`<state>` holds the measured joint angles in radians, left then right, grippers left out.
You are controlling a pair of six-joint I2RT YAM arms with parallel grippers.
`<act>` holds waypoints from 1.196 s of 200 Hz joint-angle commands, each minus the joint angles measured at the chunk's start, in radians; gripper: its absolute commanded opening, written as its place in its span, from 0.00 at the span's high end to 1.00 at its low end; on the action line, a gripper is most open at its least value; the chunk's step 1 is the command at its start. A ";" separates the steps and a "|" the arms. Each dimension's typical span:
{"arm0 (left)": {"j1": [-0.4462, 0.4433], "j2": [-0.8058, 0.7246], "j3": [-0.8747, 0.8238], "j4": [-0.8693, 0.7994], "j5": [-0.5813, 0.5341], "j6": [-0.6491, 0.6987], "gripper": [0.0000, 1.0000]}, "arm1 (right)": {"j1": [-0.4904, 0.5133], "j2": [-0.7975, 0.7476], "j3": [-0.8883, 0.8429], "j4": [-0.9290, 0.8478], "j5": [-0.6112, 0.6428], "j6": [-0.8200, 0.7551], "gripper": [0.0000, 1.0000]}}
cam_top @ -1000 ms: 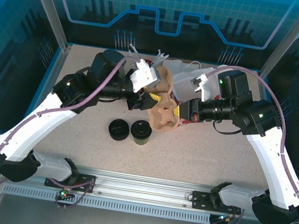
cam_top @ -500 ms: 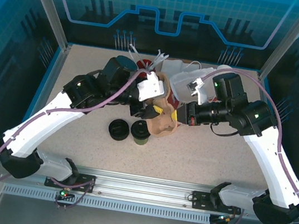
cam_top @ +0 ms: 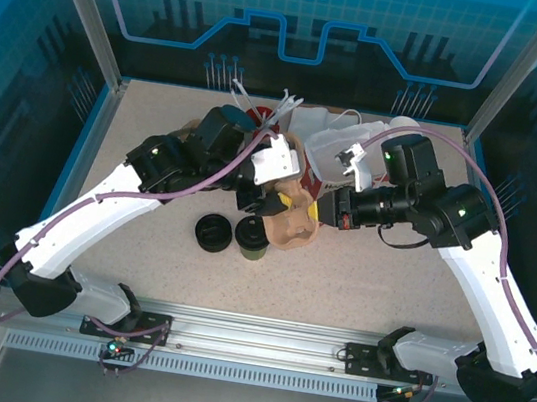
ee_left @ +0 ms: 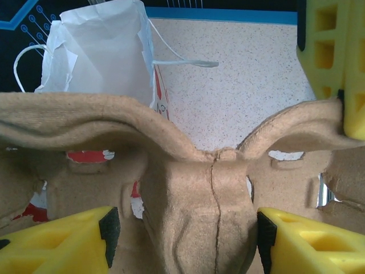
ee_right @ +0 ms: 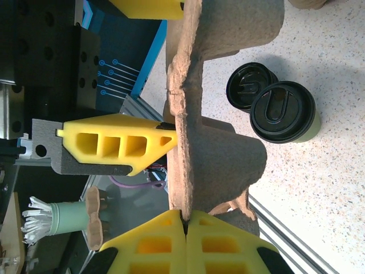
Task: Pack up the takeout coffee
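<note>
Place: a robot test cell, like a lab.
Walls: blue panels with printed circuit pattern.
Frame: aluminium posts and a mounting rail.

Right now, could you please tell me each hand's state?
Left hand: open, straddling the cup carrier.
Right hand: shut on the cup carrier.

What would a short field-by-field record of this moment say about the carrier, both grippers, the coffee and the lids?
cup carrier: moulded pulp, held between the two arms
right gripper: shut on the carrier's edge
left gripper: open, fingers straddling the carrier's centre post
takeout coffee: upright on the table, lidded, not yet in the carrier
black lids: stacked right beside the coffee
white bag: behind the carrier, at the back
</note>
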<state>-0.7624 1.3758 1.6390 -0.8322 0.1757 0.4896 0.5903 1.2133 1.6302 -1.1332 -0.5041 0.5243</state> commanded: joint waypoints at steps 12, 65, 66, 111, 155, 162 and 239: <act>-0.008 0.018 -0.016 -0.012 0.000 0.001 0.37 | 0.016 -0.019 -0.019 0.010 0.001 0.005 1.00; -0.009 0.011 -0.054 0.055 0.032 -0.020 0.34 | 0.016 -0.017 -0.033 0.014 -0.001 0.005 1.00; -0.009 0.011 -0.055 0.056 0.033 -0.021 0.34 | 0.016 -0.018 -0.033 0.015 -0.001 0.005 1.00; -0.009 0.018 -0.068 0.074 0.028 -0.020 0.37 | 0.016 -0.009 -0.035 0.021 -0.005 0.003 1.00; -0.010 0.003 -0.086 0.103 0.026 -0.020 0.36 | 0.016 0.004 -0.038 0.018 -0.008 0.001 1.00; -0.009 0.002 -0.089 0.105 0.023 -0.020 0.35 | 0.016 0.005 -0.038 0.019 -0.008 0.001 1.00; -0.010 0.002 -0.081 0.084 0.029 -0.026 0.49 | 0.016 0.007 -0.040 0.004 0.003 -0.016 0.97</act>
<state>-0.7654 1.3888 1.5562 -0.7509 0.1879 0.4706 0.5903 1.2198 1.5967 -1.1145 -0.4965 0.5236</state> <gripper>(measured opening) 0.531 0.039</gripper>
